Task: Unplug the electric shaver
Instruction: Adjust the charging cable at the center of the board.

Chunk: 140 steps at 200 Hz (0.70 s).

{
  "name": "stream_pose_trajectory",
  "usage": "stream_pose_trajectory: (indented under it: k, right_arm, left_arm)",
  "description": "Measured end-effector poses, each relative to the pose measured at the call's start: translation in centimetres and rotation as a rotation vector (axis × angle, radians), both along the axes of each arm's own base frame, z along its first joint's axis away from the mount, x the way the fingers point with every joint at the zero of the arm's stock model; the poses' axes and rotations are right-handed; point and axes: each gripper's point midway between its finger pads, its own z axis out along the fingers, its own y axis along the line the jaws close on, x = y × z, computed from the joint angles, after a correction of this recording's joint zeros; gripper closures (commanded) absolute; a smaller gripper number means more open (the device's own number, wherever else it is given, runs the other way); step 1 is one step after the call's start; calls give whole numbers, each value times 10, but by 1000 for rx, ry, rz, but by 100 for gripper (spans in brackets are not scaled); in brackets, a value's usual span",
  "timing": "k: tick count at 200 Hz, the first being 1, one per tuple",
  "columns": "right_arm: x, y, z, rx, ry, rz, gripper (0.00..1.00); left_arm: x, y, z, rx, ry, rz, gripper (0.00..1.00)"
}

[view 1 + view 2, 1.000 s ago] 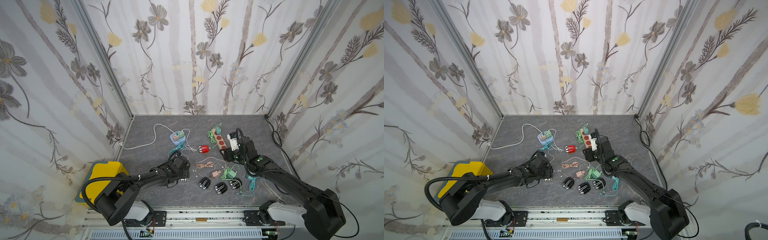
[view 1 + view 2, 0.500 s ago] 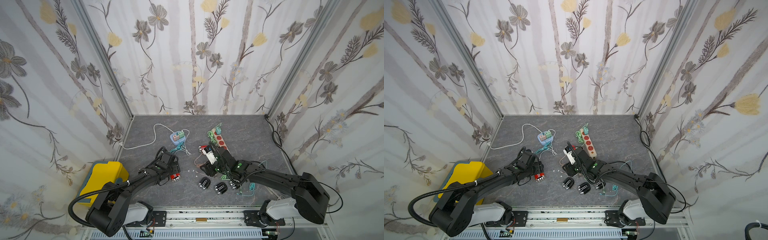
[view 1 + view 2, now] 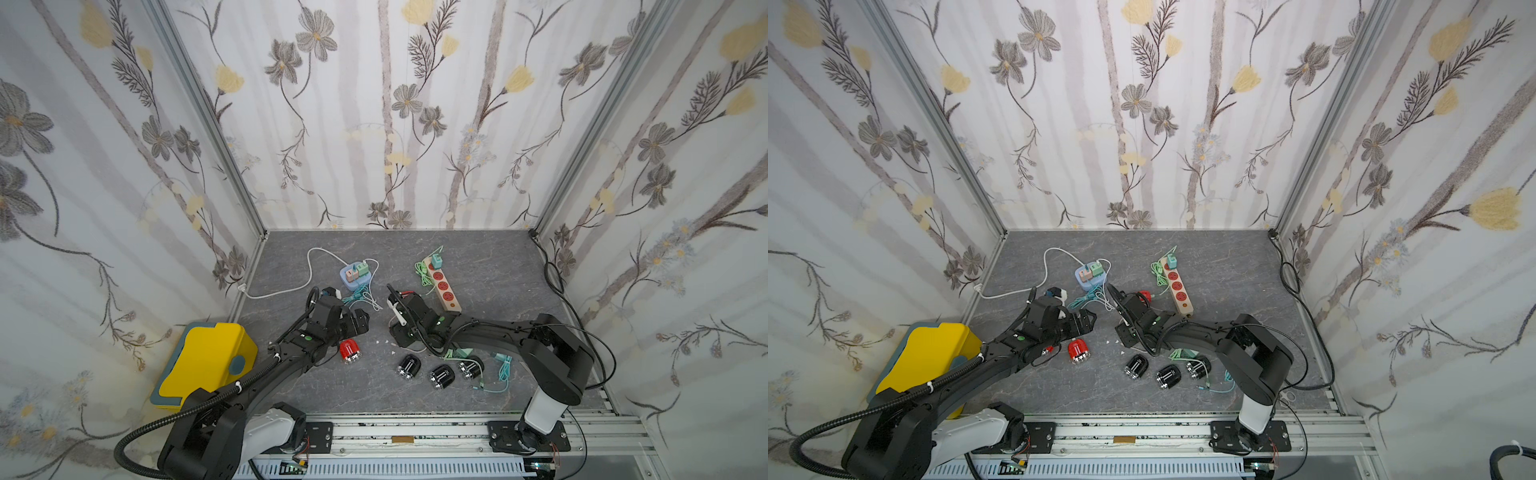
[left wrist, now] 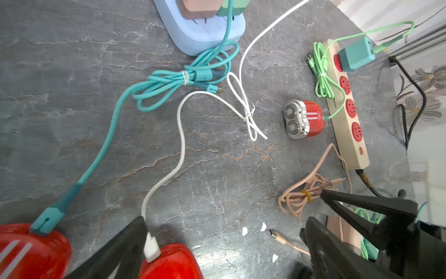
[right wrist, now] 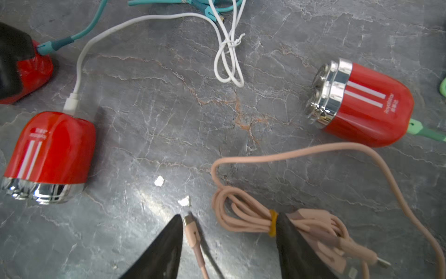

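Photographer: Shifted from the beige power strip (image 3: pixel 446 286) to the middle of the table (image 3: pixel 374 395) since a second ago, the right gripper (image 5: pixel 229 215) is being shown close to the left gripper (image 4: pixel 224 219), whose jaws are being shown spread wider than before.
Desk: Is anything being gripped?
Photographer: Nothing is being clamped. Left jaws are being held wide open; the red shaver (image 4: pixel 169 263) is lying between them, just beside one jaw, its white cable (image 4: pixel 181 140) still plugged in. Right jaws are being held apart too, with the loose pink cable tip (image 5: pixel 190 225) lying between them and one jaw over the pink cable bundle (image 5: pixel 241 215).
Desk: And outside the jaws?
Photographer: A second red shaver (image 4: pixel 29 251), on a teal cable (image 4: pixel 106 135), is being shown just outside the left jaws; a third red shaver (image 5: pixel 362 103), on a green cable (image 5: pixel 427 132), well ahead of the right jaws.
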Motion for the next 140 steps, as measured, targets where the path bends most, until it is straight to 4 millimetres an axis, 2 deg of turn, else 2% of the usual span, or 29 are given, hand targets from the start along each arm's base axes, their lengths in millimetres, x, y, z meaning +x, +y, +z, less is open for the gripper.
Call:
stream_pose_trajectory:
  k: [36, 79, 115, 140]
  right_arm:
    - [1, 1, -17, -37, 18, 9, 43]
    - [2, -6, -27, -71, 15, -3, 60]
    - [-2, -31, -26, -89, 14, -43, 65]
    - [-13, -51, -29, -100, 32, -69, 67]
  left_arm:
    - [10, -6, 12, -49, -59, 7, 0]
    - [19, -15, 24, -87, -111, -15, 0]
    - [19, -35, 40, -129, -179, -122, 0]
    - [21, -46, 50, -135, -231, -190, 0]
